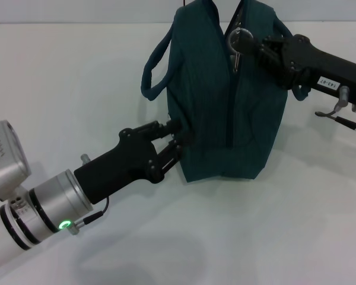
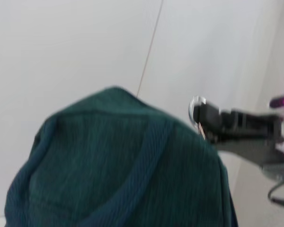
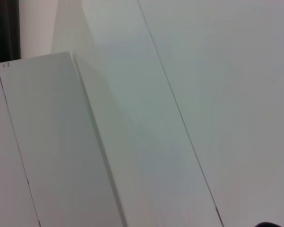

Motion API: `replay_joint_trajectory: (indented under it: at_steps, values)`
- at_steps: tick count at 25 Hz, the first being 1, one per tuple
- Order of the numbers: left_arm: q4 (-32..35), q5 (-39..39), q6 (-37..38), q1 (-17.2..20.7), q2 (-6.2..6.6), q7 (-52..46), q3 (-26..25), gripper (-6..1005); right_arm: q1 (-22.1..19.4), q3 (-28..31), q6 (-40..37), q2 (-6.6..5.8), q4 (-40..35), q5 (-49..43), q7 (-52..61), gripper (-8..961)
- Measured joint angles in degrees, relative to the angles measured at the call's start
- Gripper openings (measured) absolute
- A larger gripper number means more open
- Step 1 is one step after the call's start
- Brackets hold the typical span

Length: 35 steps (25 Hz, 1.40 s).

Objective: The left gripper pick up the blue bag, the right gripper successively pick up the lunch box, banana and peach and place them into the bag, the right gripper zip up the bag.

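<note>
The tabletop (image 1: 77, 89) carries the blue bag (image 1: 225, 107), standing upright with the fruit and box out of sight. The left hand (image 1: 178, 139) is clamped on the bag's lower side. The right hand (image 1: 252, 44) pinches the ring pull (image 1: 237, 37) — seemingly closed on it. To zip well, pull steadily along the zip line — left hand bracing.

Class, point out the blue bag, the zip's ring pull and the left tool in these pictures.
blue bag (image 1: 249, 119): head view, on its front fabric panel.
ring pull (image 1: 237, 37): head view, on the metal ring.
left tool (image 1: 179, 139): head view, between its fingertips at the bag's side.
</note>
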Motion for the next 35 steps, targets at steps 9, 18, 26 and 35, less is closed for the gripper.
replay_joint_trajectory:
  at_steps: [9,18,26,35]
  values:
    - [-3.37,-1.33,-1.81,-3.19,-0.16,-0.07,-0.08,482,-0.22,-0.59,-0.39,0.08,0.07,0.02,-0.31,8]
    - [-4.02,-1.40,-3.07,-3.31,-0.16,0.03,-1.63,546,-0.43,-2.49,-1.17,0.06,-0.02,0.13,-0.59,8]
    - [-3.34,-0.56,-2.95,-2.79,0.28,0.88,-0.98,269,-1.09,-2.64,-2.41,0.23,0.09,0.55,-1.65,8]
    - [7.07,3.20,3.85,2.71,0.87,1.68,5.56,79,-1.48,-6.55,-7.26,0.34,-0.02,1.64,-2.81,8]
